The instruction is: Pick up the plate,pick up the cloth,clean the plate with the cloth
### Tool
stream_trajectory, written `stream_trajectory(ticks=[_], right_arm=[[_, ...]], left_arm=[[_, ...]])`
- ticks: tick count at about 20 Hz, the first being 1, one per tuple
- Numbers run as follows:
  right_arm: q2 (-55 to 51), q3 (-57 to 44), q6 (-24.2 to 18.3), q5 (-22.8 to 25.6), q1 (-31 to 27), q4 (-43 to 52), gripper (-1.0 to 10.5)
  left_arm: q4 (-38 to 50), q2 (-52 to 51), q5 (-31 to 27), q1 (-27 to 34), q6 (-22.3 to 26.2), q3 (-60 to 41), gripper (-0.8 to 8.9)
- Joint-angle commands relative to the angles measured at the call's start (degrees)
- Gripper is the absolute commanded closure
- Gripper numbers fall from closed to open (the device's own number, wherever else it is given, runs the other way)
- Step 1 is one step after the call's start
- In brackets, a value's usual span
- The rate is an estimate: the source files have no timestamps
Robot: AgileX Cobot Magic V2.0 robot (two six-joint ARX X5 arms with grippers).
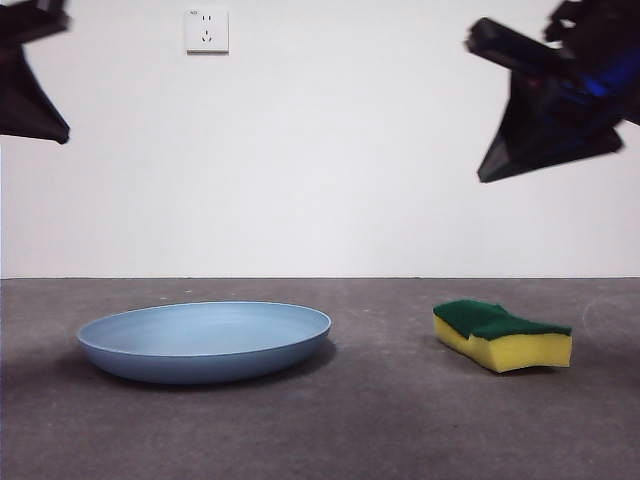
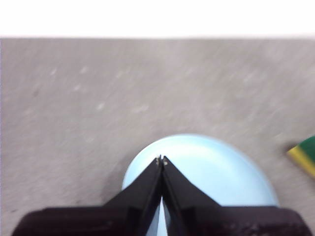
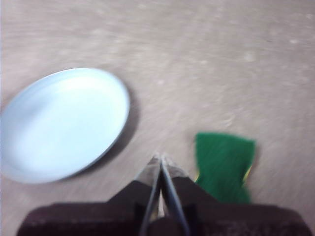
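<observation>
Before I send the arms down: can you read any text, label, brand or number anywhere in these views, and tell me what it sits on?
Wall socket: a tiny dark mark at its top left corner, too small to read.
Plate: no text visible.
Sponge: no text visible.
Left end effector and right end effector: no markings legible; both wrist views are blurred.
So nothing readable in any view.

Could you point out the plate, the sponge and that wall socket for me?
plate [image 1: 205,335]: front view, on its inner surface.
sponge [image 1: 500,320]: front view, on its green top layer.
wall socket [image 1: 206,30]: front view, on its white faceplate.
</observation>
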Motion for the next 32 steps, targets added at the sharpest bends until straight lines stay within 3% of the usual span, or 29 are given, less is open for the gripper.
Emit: stream_trajectory(ticks=[1,16,17,22,28,32], right_arm=[[-4.5,-3.4,0.0,0.3,0.8,-0.7,9.5],[-7.6,-3.3,0.2,0.3,0.7,-2.6,9.5],[-7.6,-3.3,0.2,0.3,0.7,-2.6,9.5],[-7.6,-3.3,0.2,0.3,0.7,-2.6,9.5],[-7.6,-3.3,0.2,0.3,0.7,-2.6,9.5],[-7.6,-3.3,0.2,0.3,0.7,-2.6,9.5]], left_arm=[[0.8,-3.0,3.7,1.6,0.9,-2.1,8.23],[-4.7,-4.0,3.3,1.9,2.7,-2.1,8.14],[-6.6,-6.1,1.8,2.6,5.5,-2.1,8.14],[-11.8,-19.1,2.6,9.4,9.0,-2.6,8.14],[-11.3,-30.9,9.7,19.9,11.4,-11.0,8.14],[-7.8,-36.6,13.1,22.4,11.2,-18.1,8.14]])
